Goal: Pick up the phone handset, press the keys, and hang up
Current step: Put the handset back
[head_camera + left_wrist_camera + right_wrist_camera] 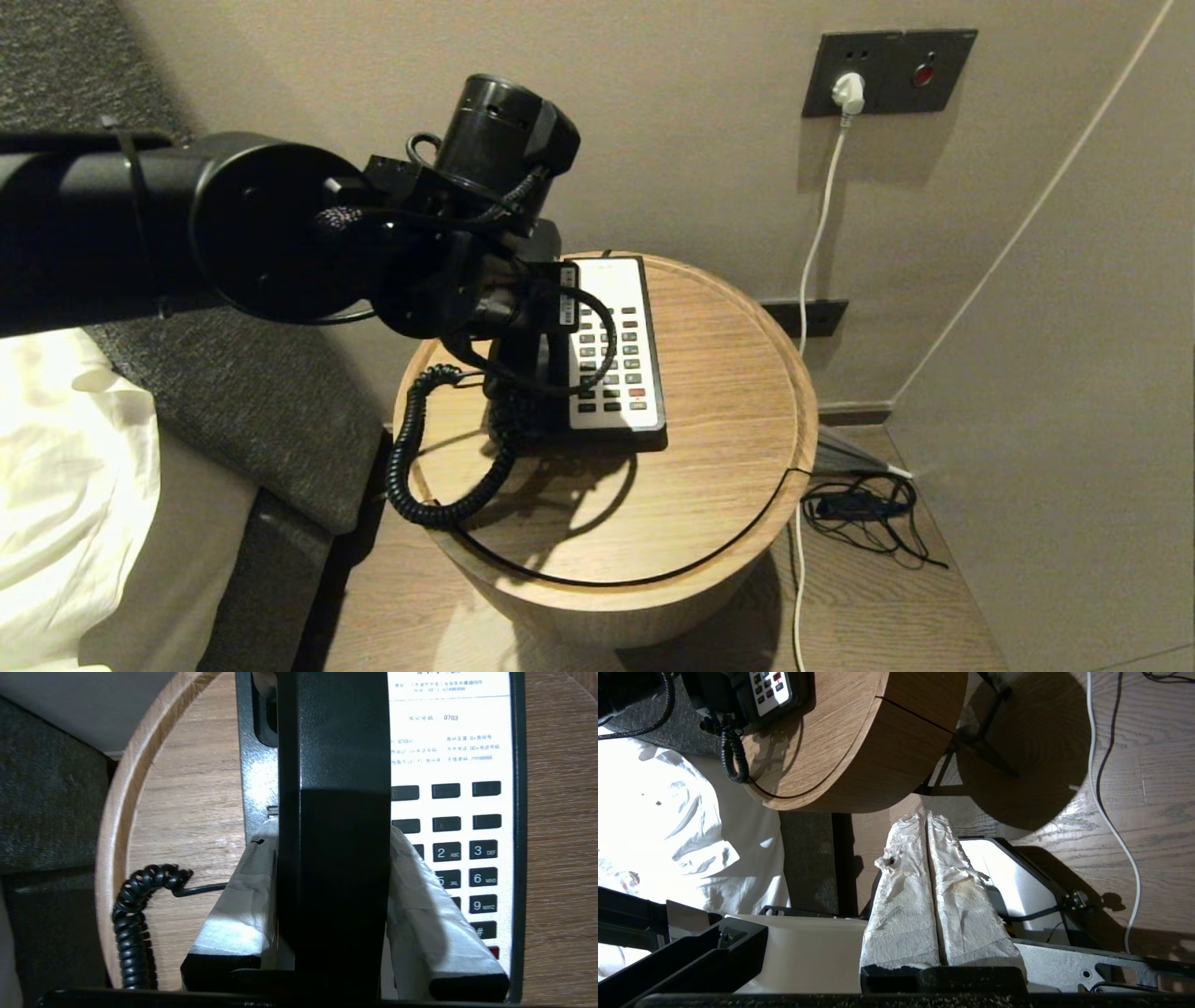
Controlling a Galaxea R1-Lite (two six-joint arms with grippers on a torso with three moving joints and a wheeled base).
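Observation:
A black desk phone with a white keypad panel point(616, 345) stands on a round wooden side table point(719, 448). My left gripper point(329, 833) is over the phone's left side, its paper-wrapped fingers point(247, 891) pressed on both sides of the black handset point(334, 788). The handset is clear of the first key column. I cannot tell whether it rests in the cradle or is raised. The coiled cord point(411, 457) hangs over the table's left edge. My right gripper point(927, 816) is parked above table height, shut and empty.
A wall socket holds a white plug point(848, 91), and its white cable point(817, 243) runs down to the floor. A black cable bundle point(864, 509) lies right of the table. A bed with a white sheet point(56, 485) and grey upholstery point(252, 411) is on the left.

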